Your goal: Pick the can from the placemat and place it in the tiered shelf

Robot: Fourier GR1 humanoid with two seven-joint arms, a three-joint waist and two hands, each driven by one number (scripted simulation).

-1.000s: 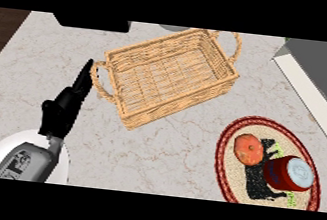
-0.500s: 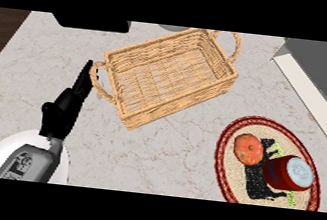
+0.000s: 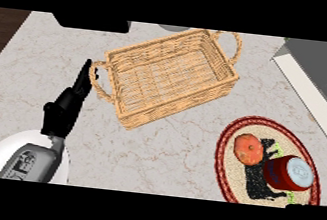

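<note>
Since nothing's been grabbed yet, the left hand (image 3: 67, 107) is parked with fingers straight, empty, just left of the woven wicker basket (image 3: 168, 77). The shiny red can (image 3: 290, 172) is sat far off to its right on the round placemat (image 3: 230, 139), beside a smooth orange fruit (image 3: 251, 148). A black sliver at the right edge is part of the right hand.

- Even, soft, fairly bright light falls across the counter (image 3: 162, 147).
- The wicker basket (image 3: 166, 82) casts only a faint shadow.
- No glare shows on the counter.
</note>
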